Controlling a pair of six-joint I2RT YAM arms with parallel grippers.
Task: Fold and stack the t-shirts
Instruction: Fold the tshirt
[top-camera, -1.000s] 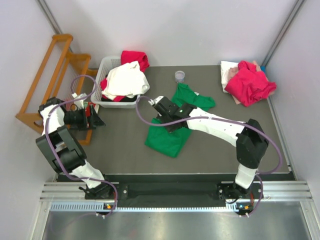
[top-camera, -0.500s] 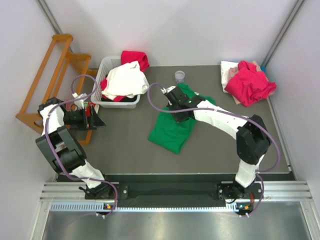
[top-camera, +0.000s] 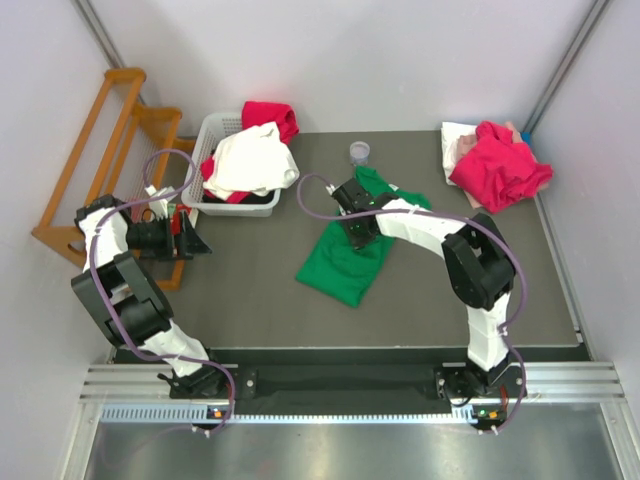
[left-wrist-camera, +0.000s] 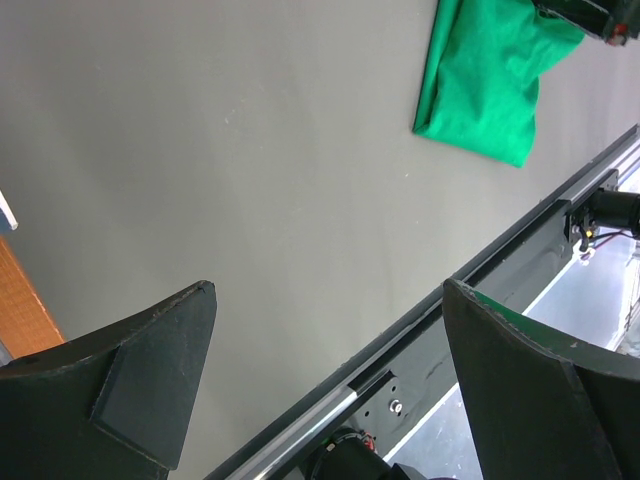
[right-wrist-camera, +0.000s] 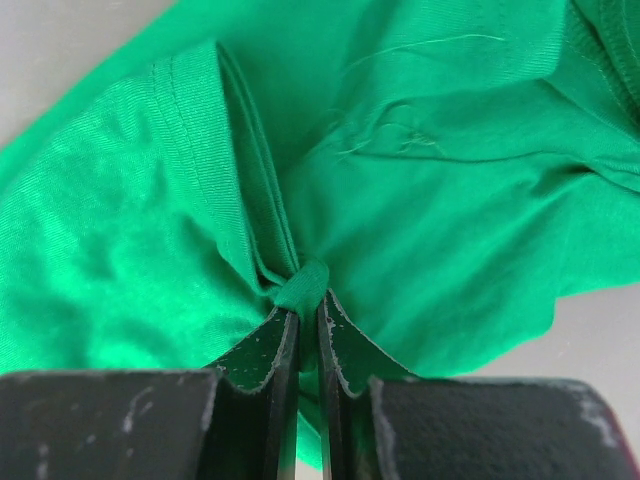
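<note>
A bright green t-shirt (top-camera: 350, 255) lies crumpled in the middle of the grey table; it also shows in the left wrist view (left-wrist-camera: 482, 75). My right gripper (top-camera: 358, 222) is over it, shut on a pinched fold of the green t-shirt (right-wrist-camera: 300, 285). A magenta-red t-shirt (top-camera: 497, 165) lies on a white and pale pink pile (top-camera: 457, 142) at the back right. A white t-shirt (top-camera: 250, 162) and another red one (top-camera: 271, 116) lie in the white basket (top-camera: 218, 130). My left gripper (top-camera: 190, 236) is open and empty at the table's left edge (left-wrist-camera: 325, 385).
A small clear cup (top-camera: 359, 152) stands at the back behind the green shirt. An orange wooden rack (top-camera: 115, 140) stands off the table's left side. A metal rail (left-wrist-camera: 520, 240) runs along the near edge.
My right gripper has moved toward the back right, dragging the green t-shirt's pinched fold with it. The shirt has shifted and bunched. The left arm has not moved.
</note>
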